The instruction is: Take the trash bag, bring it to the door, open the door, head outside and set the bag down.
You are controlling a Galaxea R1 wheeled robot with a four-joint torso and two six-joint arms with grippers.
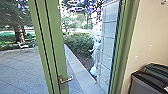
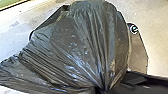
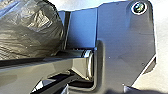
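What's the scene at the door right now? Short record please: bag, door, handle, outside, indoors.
Bag: dark trash bag, bulging, folds drawn together at one spot
Door: green frame; I can't settle whether open or shut
Handle: metal lever, roughly level
Outside: paved yard, shrub, tree trunk
Indoors: pale wall, dark-topped bin near it

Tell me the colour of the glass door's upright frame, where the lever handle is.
The door frame is muted green; best seen in the head view.
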